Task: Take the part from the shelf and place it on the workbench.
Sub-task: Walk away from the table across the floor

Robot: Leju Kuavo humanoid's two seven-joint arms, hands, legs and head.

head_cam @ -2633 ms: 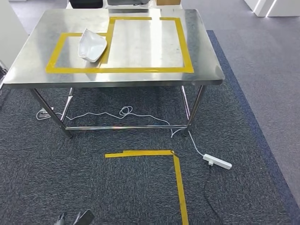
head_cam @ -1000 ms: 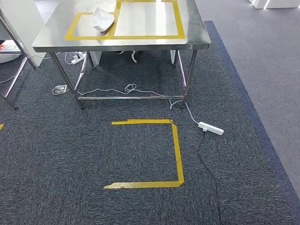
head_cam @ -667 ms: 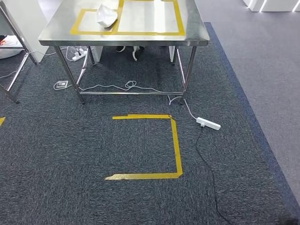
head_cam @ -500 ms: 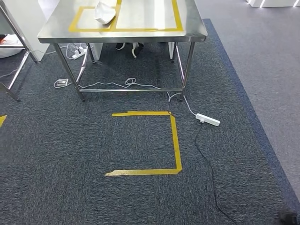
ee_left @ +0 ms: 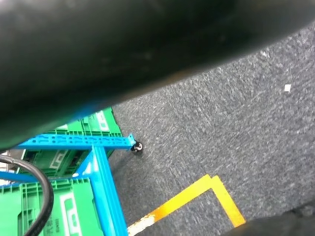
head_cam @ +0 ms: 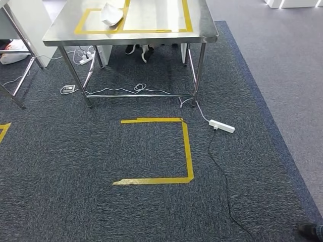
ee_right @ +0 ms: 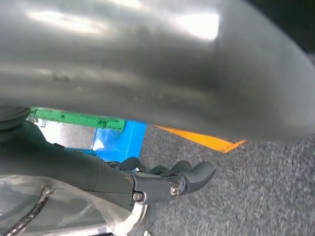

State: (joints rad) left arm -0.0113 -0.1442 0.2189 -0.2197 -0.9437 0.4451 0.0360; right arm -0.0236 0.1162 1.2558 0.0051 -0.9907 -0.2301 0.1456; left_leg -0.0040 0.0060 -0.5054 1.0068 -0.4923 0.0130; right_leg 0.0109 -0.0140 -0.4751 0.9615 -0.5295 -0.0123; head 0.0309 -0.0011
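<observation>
On the workbench (head_cam: 205,30), the white part (head_cam: 111,15) — right hand (ee_right: 163,182) empty, fingers loosely extended; left hand's state unclear

I can't read any text, brand or number from here. The green plastic crates (ee_left: 70,209) under the blue metal frame (ee_left: 104,191) in my left wrist view carry white label markings, but they are too blurred and cut off to make out as letters.
</observation>
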